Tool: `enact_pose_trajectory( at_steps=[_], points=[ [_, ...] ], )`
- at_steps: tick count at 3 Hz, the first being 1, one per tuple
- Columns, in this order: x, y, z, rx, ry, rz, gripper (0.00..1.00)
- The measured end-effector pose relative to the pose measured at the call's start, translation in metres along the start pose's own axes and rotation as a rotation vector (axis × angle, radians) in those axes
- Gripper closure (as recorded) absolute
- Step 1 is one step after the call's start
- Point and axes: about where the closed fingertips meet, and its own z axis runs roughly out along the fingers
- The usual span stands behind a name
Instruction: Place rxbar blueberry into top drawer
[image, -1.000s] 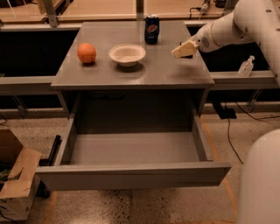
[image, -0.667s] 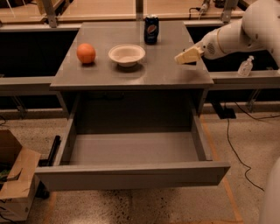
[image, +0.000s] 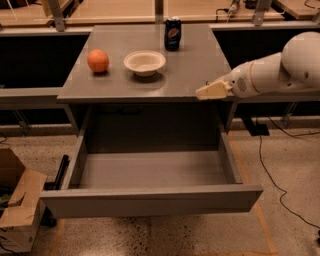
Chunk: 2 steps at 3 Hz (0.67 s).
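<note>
The top drawer (image: 150, 197) of the grey cabinet is pulled wide open, and its grey floor (image: 150, 170) shows nothing lying in it. My gripper (image: 212, 91) is a cream wedge on the end of the white arm (image: 280, 75). It hangs at the front right edge of the cabinet top, above the drawer's right rear corner. The rxbar blueberry is most likely held in my gripper.
On the cabinet top (image: 190, 70) stand an orange (image: 98, 60), a white bowl (image: 144, 62) and a blue Pepsi can (image: 173, 33). A cardboard box (image: 17, 205) sits on the floor at left. Cables (image: 272, 165) run over the floor at right.
My arm has swung forward and down, from over the right rear of the cabinet top to its front right edge above the open drawer. The tabletop things have not moved.
</note>
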Motion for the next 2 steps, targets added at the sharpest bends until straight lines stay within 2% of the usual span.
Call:
enact_pose_trajectory(
  at_steps=[1, 2],
  points=[
    [0.0456, 0.0356, 0.0053, -0.098, 0.036, 0.044, 1.0],
    [0.0526, 0.0397, 0.0057, -0.109, 0.042, 0.051, 1.0]
  ],
)
